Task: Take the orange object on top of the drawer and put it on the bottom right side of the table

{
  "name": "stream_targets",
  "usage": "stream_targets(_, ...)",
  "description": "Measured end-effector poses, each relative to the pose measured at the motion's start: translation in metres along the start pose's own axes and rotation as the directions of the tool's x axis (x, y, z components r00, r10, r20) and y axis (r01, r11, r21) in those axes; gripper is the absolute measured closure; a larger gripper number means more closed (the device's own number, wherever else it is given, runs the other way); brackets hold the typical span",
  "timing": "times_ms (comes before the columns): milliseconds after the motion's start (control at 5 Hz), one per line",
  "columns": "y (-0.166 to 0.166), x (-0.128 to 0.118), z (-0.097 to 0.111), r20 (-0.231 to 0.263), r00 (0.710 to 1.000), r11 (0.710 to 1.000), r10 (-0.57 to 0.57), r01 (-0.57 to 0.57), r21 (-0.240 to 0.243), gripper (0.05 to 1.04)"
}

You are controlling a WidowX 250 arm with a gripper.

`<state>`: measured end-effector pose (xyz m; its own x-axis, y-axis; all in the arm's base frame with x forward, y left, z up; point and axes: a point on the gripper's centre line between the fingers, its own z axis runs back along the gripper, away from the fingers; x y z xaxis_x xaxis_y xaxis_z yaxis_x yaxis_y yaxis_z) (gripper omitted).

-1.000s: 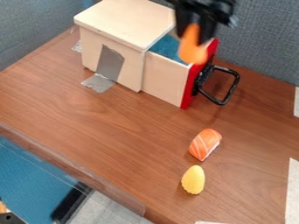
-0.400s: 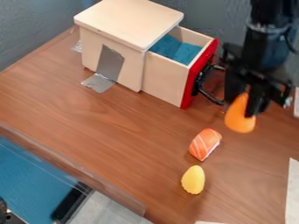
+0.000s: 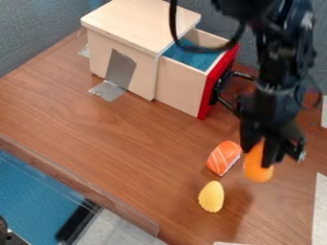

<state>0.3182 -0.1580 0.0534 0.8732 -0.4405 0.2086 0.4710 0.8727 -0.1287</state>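
Note:
The gripper (image 3: 259, 155) hangs over the right part of the table, just right of the salmon sushi toy. It is shut on the orange object (image 3: 257, 165), whose rounded lower end sticks out below the fingers. A shadow on the wood lies below the orange object. The wooden drawer box (image 3: 144, 21) stands at the upper left with its red-fronted drawer (image 3: 209, 91) pulled out, blue lining inside.
The salmon sushi toy (image 3: 224, 158) lies close to the left of the orange object, with a yellow toy (image 3: 211, 196) below it. White tape (image 3: 321, 210) marks the table's right side. A clear rail (image 3: 96, 189) runs along the lower-left edge.
From above the open drawer, the gripper has moved right and down across the view with the orange object in it. The drawer, sushi toy and yellow toy have stayed put.

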Motion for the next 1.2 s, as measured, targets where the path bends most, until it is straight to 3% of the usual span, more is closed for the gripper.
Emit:
stream_targets(400, -0.018, -0.007, -0.018, 0.000, 0.998, 0.997, -0.069, 0.069, 0.023, 0.614)
stream_targets(600, -0.018, -0.008, -0.020, -0.007, 0.998, 0.998, -0.065, 0.065, 0.025, 0.560)
stream_targets(800, -0.016, -0.010, -0.023, -0.020, 0.998, 0.998, -0.057, 0.057, 0.030, 0.254)
stream_targets(1000, -0.017, -0.012, -0.023, -0.028, 0.999, 0.999, -0.043, 0.043, 0.029, 0.076)
stream_targets(1200, -0.017, -0.016, -0.022, -0.055, 0.998, 0.999, -0.024, 0.026, 0.027, 0.079)
